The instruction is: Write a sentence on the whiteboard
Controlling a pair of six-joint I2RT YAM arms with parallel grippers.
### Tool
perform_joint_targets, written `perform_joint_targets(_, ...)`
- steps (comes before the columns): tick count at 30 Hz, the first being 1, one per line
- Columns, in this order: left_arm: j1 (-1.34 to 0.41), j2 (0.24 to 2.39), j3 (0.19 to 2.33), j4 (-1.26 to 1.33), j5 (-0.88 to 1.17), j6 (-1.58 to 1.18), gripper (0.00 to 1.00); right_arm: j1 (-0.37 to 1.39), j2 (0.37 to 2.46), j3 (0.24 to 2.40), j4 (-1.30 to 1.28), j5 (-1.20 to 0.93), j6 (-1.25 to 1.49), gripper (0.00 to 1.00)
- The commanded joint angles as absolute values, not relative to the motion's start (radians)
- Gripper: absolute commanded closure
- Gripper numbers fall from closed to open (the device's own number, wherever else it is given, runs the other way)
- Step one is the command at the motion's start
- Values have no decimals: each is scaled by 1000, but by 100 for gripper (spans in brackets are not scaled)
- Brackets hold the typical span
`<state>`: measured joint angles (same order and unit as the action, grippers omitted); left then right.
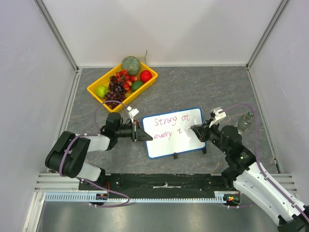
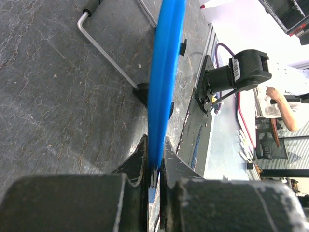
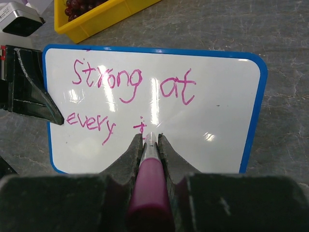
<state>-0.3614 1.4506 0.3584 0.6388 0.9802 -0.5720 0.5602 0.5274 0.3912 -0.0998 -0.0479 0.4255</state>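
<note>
From above: shows the whiteboard [image 1: 169, 146] in the middle of the grey table [image 1: 193, 87], between the two arms, turned a little off square. Carries the sentence [image 1: 169, 126] in pink-red ink, in two lines. Has the left gripper [image 1: 148, 137] pinched onto the board's left edge and the right gripper [image 1: 194, 130] reaching in over the board's right half. Places a yellow tray [image 1: 94, 90] of fruit behind the board, well apart from it, and a clear bottle [image 1: 245, 123] near the right arm.

From the left wrist: looks straight along the blue rim [image 2: 164, 72], edge-on, clamped between both fingers with no gap to either side. Catches a black foot [image 2: 142, 92] and a bent wire stand [image 2: 104, 50] beside the rim, over the table.

From the right wrist: reads "Strong at" above and "every" below, followed by one short crossed stroke. Holds a marker [image 3: 149, 188], magenta-bodied, tight between the right fingers, its tip just right of that stroke; cannot tell whether it touches the white surface. Shows the left fingers on the left rim beside "every", and the tray at top left.
</note>
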Motion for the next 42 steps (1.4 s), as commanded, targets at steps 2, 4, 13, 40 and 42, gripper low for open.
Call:
perform_joint_targets(2, -331, 1485, 330, 611, 851, -520, 98, 563, 545, 367, 34, -67, 422, 100)
perform_joint_targets(4, -334, 1485, 330, 609, 853, -520, 98, 561, 554, 361, 54, -66, 426, 100)
perform_joint_targets(13, -328, 1491, 330, 618, 867, -523, 98, 566, 607, 331, 124, -68, 446, 100)
perform_joint_targets(40, -327, 1490, 327, 630, 879, -528, 98, 566, 586, 279, 49, -60, 437, 100)
perform_joint_targets(42, -327, 1489, 327, 630, 879, -528, 98, 566, 578, 276, 43, -64, 437, 100)
